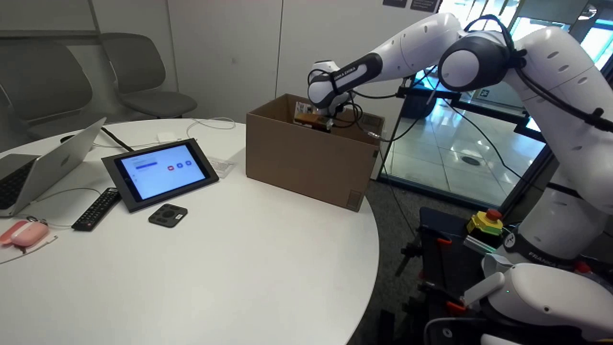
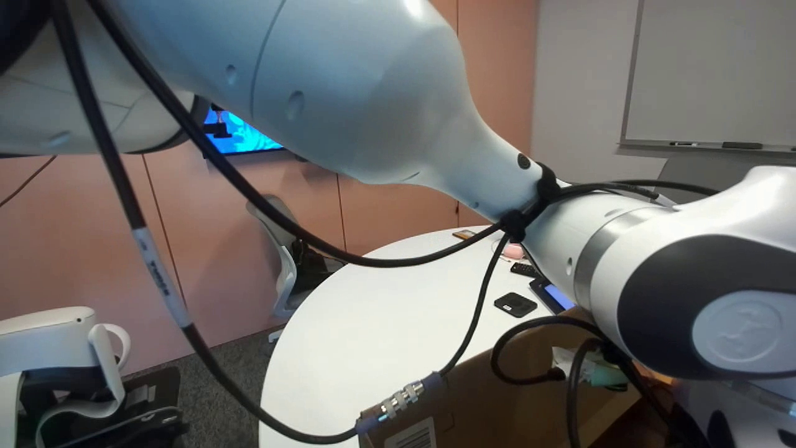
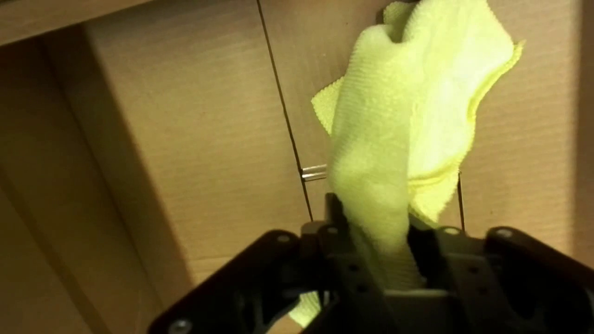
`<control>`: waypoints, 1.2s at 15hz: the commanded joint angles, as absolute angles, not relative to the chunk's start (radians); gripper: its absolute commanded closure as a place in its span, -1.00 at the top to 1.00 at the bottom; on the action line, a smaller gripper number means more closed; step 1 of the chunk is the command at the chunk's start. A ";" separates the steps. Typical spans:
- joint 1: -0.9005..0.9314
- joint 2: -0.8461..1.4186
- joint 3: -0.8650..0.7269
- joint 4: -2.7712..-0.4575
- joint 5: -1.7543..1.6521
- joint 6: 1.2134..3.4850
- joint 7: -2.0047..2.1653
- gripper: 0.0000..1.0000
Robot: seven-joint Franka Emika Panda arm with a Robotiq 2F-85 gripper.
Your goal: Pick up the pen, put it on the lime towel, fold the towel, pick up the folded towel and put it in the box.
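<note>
Your gripper (image 3: 377, 215) is down inside the box (image 1: 311, 158); its fingers (image 3: 336, 211) stand apart with the lime towel (image 3: 403, 102) bunched in the gap. Cloth looks to touch both of them, but I can't tell whether you're pinching it or it sits loose between. In the wrist view the towel runs from the fingertips out to 12 and 1 o'clock, reaching the top of the view, folded over itself, one corner poking out at 11. It's over the box floor (image 3: 199, 139), just beside a dark seam (image 3: 285, 111). Shiny strip (image 3: 314, 172) at 10 o'clock from the fingertips runs up to the cloth's edge. Small pale-yellow patch (image 3: 306, 308) shows at 7, past your linkage (image 3: 260, 266); can't tell if it's the same cloth. Both exterior views have the arm (image 1: 412, 48) over the box; in an exterior view it angles in from 2 o'clock and the near wall (image 1: 270, 148) hides your fingertips. Box stands at the edge of the white table (image 1: 230, 278). From the box there: tablet (image 1: 165, 171) at 9 o'clock, laptop (image 1: 62, 163) farther out at 9, black square gadget (image 1: 167, 215) at 8, remote (image 1: 97, 209) between 8 and 9, pink case (image 1: 31, 235) beyond it, red-topped stop button (image 1: 486, 223) at 4, off the table.
</note>
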State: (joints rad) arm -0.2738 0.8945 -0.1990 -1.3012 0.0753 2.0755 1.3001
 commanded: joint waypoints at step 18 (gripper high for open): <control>-0.218 0.578 -0.178 -1.229 0.079 1.693 0.884 1.00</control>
State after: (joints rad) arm -0.2281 0.6506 -0.1922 -1.2241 0.0748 1.7596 0.9769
